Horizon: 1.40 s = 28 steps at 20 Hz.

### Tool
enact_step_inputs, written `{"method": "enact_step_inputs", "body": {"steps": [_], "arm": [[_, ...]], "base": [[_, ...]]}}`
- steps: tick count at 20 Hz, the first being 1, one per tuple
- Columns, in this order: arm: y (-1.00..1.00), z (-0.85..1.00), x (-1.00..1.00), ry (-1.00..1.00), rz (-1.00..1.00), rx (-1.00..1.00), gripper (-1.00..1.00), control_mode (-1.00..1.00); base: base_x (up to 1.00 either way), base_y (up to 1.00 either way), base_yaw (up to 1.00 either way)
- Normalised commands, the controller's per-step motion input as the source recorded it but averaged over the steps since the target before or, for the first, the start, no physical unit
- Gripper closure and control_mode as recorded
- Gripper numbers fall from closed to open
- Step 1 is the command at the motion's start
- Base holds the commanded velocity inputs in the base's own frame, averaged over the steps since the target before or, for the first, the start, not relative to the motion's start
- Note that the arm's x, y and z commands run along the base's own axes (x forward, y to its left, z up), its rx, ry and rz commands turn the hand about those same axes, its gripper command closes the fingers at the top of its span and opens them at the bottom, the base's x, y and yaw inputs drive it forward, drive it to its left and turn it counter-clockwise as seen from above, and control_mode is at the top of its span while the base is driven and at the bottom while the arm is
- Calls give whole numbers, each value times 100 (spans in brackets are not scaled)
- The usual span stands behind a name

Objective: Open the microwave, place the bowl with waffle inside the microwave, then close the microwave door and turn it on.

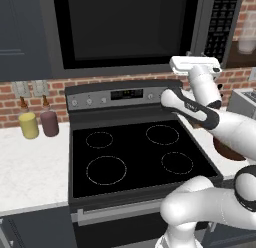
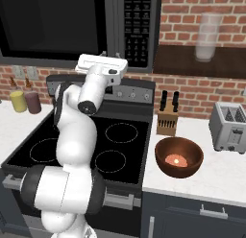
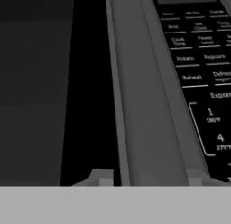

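Observation:
The microwave (image 1: 125, 37) hangs over the stove with the microwave door (image 2: 48, 26) closed. My gripper (image 3: 149, 180) is raised to the door's right edge. Its two fingertips (image 3: 103, 178) stand either side of the grey vertical bar handle (image 3: 149, 105), with a thin gap on the left side. The black keypad strip (image 3: 203, 69) lies just right of the handle. The reddish-brown bowl (image 2: 188, 171) sits on the counter right of the stove, far below the gripper. The orange waffle (image 2: 176, 160) lies in its bottom. In the left base view the arm hides most of the bowl (image 1: 227, 151).
A black stove (image 1: 135, 152) with burner rings lies under the arm. A knife block (image 2: 166, 118) and a toaster (image 2: 230, 126) stand behind the bowl. Two bottles (image 1: 37, 122) stand on the left counter. A glass jar (image 2: 206, 35) sits on a shelf right of the microwave.

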Motion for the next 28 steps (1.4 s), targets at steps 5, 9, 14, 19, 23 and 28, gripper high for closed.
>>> {"method": "enact_step_inputs", "body": {"steps": [5,9,14,19,23,28], "arm": [[92,85,1,62,54,-2,100,-100],[85,100,0,57,55,-9,100,-100],[78,100,-21,44,37,-31,100,-100],[36,100,-73,21,24,-53,100,-100],[26,100,-99,13,16,-61,100,-100],[25,100,-100,3,13,-62,100,-100]], "base": [[0,0,0],[0,0,0],[0,0,0],[0,0,0],[0,0,0],[0,0,0]]}}
